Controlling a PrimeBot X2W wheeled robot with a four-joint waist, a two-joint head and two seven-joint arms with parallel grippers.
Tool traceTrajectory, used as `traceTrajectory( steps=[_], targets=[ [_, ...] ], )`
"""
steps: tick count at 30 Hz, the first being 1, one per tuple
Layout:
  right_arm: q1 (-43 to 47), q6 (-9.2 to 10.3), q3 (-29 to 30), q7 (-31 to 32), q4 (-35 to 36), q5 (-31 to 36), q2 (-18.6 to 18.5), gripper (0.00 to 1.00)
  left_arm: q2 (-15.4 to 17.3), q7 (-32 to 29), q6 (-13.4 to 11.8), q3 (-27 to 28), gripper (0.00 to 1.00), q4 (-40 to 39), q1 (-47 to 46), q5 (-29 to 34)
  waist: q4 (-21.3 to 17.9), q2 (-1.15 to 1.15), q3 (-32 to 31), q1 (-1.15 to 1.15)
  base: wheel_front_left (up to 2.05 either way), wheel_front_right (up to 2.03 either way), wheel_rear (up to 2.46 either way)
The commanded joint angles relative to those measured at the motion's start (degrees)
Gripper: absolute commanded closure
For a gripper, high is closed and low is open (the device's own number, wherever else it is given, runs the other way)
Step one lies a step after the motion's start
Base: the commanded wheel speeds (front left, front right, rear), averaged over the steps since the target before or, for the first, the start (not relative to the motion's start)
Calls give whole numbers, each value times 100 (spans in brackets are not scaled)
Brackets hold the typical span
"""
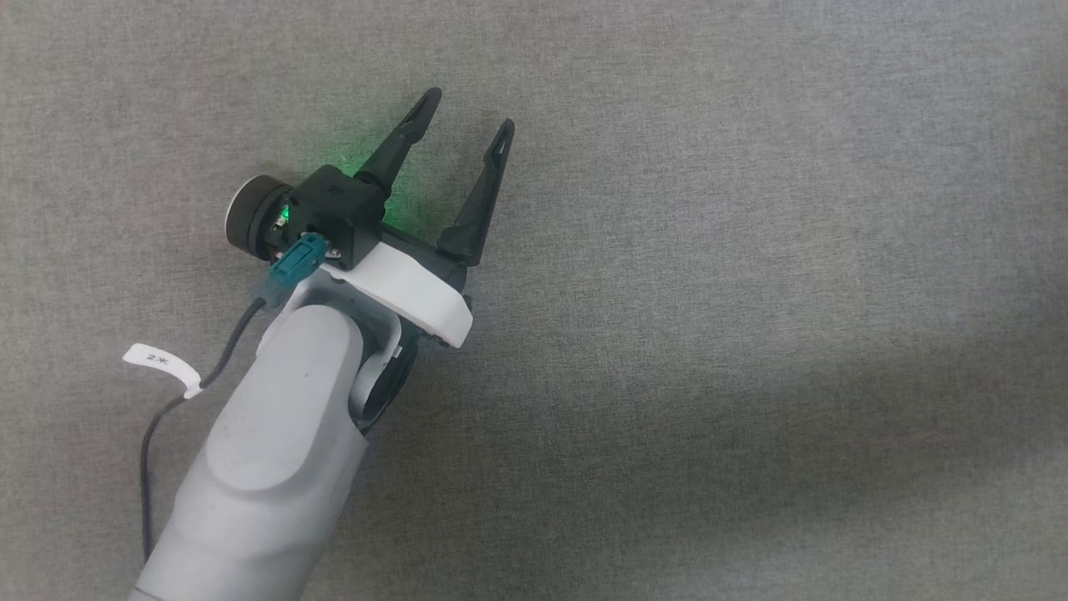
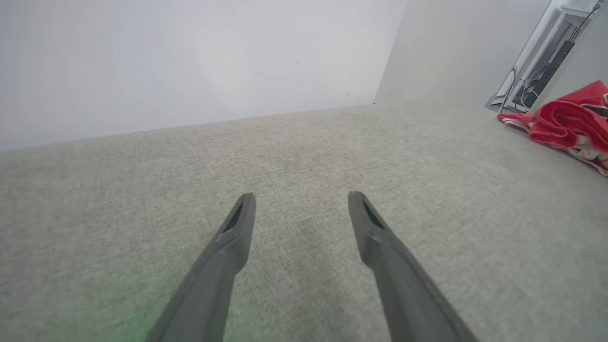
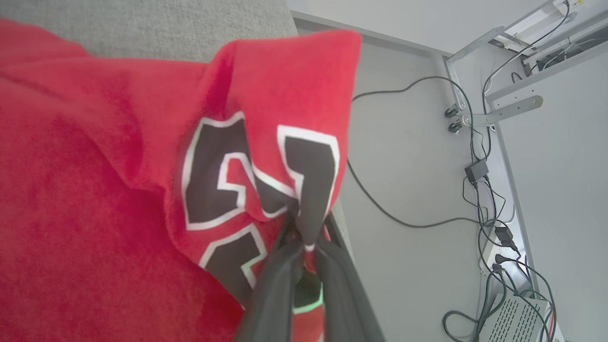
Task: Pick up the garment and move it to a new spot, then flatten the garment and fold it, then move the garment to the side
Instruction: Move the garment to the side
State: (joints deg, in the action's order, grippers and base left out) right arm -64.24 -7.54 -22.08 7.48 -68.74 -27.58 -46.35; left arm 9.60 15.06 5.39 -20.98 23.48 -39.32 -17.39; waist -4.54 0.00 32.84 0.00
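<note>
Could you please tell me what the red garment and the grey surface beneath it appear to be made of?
The garment: probably soft knit fabric, matte and slightly fuzzy; it bunches into folds where the right tool pinches it, and the black, white-edged numerals look printed or stitched on. The grey surface: apparently woven cloth, matte, showing a fine heathered weave.

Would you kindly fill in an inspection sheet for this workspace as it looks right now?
Surface: grey fabric surface, bare around the left arm.
Job's things: garment, red with black white-outlined lettering, bunched at the surface's edge.
Clutter: nothing seen.
Grippers: left gripper open, holding nothing; right gripper shut on the garment's lettered fold.
Cables: tagged cable along the left arm; dark cables and plugs on the floor.
Surroundings: white wall; metal frame beyond the surface.
</note>
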Motion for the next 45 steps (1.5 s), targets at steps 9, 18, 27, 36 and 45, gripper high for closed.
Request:
traceTrajectory(
  steps=[9,18,27,36,45],
  targets=[
    [-252,11,-119,-133,-181,-44,74,0,55,12,58,220,0,-38,41,111,-6,0,-88,0,0,0,0],
    [-213,11,-235,-482,103,-373,355,0,64,13,89,608,0,-388,394,135,-53,0,-417,0,0,0,0],
    [198,11,-455,-1085,732,-903,667,0,6,13,150,1274,0,-693,918,58,-19,0,-944,0,0,0,0],
    [815,11,-727,-1749,1250,-1197,885,0,6,13,178,1752,0,-601,1469,72,141,0,-1538,0,0,0,0],
    [1703,11,-752,-2179,1783,-1337,1199,0,150,13,198,2222,0,-762,2349,82,346,0,-2254,0,0,0,0]
  ],
)
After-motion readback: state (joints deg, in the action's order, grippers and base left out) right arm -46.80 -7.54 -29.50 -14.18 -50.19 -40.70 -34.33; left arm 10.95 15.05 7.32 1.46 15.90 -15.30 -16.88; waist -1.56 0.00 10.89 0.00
